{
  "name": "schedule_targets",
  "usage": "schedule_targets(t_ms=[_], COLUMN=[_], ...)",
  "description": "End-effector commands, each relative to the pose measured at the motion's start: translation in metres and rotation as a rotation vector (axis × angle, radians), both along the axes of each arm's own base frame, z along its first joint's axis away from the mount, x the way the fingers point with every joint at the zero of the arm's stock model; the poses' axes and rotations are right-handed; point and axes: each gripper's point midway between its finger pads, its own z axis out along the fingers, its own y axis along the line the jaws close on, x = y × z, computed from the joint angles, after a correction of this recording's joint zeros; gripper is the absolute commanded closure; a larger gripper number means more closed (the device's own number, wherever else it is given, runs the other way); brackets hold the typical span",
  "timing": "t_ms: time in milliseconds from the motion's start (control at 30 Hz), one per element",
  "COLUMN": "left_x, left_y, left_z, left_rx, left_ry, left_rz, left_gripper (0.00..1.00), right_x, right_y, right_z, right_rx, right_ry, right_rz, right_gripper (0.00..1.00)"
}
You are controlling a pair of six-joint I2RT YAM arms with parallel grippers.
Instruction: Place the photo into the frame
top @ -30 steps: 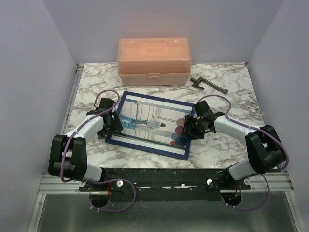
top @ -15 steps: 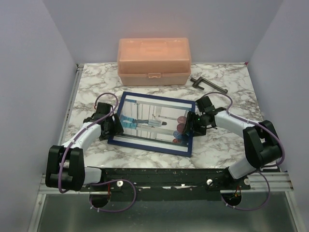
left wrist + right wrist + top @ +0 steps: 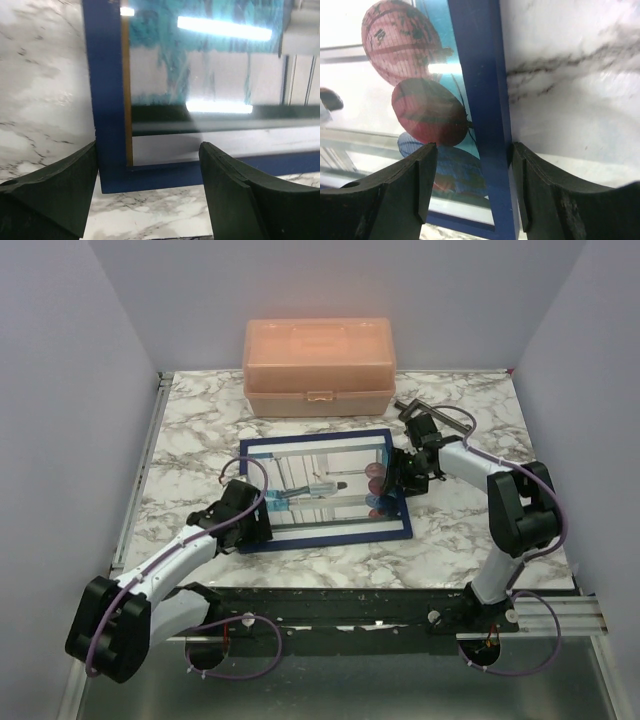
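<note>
The thin navy-blue rectangular frame (image 3: 330,539) lies flat on the marble table (image 3: 190,430) with the glossy balloon photo (image 3: 320,480) inside it, the left gripper (image 3: 148,147) spread astride its near-left corner and the right gripper (image 3: 472,146) spread astride its right rail.

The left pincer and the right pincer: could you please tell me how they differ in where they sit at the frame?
The left pincer straddles the near-left corner of the frame; the right pincer straddles its right rail. The left pincer looks onto the teal end of the photo, the right pincer onto its balloons. Both are open, with a finger on each side of a navy rail.
</note>
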Motion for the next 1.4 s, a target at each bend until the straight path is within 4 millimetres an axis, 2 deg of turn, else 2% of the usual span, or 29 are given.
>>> schedule_targets(t_ms=[0,200,433,567,700,800,900,933,1000,1033,1100,1167,1233,1367], left_x=[-0.059,-0.088,-0.134,-0.166,-0.185,-0.19,-0.189,-0.189,-0.19,-0.19,-0.193,-0.194,-0.19,-0.173], left_y=[-0.087,-0.116,-0.172,-0.207,-0.227,-0.23,-0.227,-0.227,-0.229,-0.232,-0.237,-0.243,-0.246,-0.243], left_z=[0.006,0.017,0.035,0.042,0.04,0.037,0.041,0.044,0.055,0.061,0.077,0.095,0.11,0.125], left_rx=[-0.341,-0.377,-0.448,-0.423,-0.36,-0.34,-0.352,-0.363,-0.4,-0.429,-0.499,-0.568,-0.618,-0.685], left_ry=[0.199,0.22,0.259,0.305,0.336,0.349,0.335,0.325,0.3,0.282,0.253,0.206,0.163,0.099], left_rz=[-0.144,-0.223,-0.361,-0.478,-0.554,-0.566,-0.564,-0.571,-0.6,-0.623,-0.672,-0.722,-0.749,-0.742], left_gripper=[0.24,0.24,0.24,0.23,0.22,0.2,0.18,0.17,0.15,0.14,0.12,0.09,0.08,0.08], right_x=[-0.007,0.013,0.029,0.032,0.036,0.04,0.044,0.046,0.048,0.049,0.048,0.042,0.031,0.001], right_y=[0.058,0.058,0.063,0.063,0.055,0.046,0.034,0.029,0.022,0.018,0.011,0.008,0.005,-0.004], right_z=[0.002,0.004,0.004,0.0,-0.002,0.004,0.015,0.021,0.034,0.039,0.054,0.066,0.072,0.073], right_rx=[0.205,0.161,0.155,0.147,0.105,0.059,0.005,-0.019,-0.046,-0.059,-0.075,-0.069,-0.062,-0.045], right_ry=[0.071,0.047,0.037,0.039,0.019,-0.024,-0.076,-0.101,-0.143,-0.159,-0.197,-0.215,-0.215,-0.197], right_rz=[0.111,0.128,0.127,0.123,0.102,0.076,0.046,0.032,0.014,-0.001,-0.022,-0.032,-0.04,-0.049], right_gripper=[0.35,0.35,0.34,0.34,0.32,0.3,0.24,0.17,0.16,0.1,0.09,0.07,0.01,0.0])
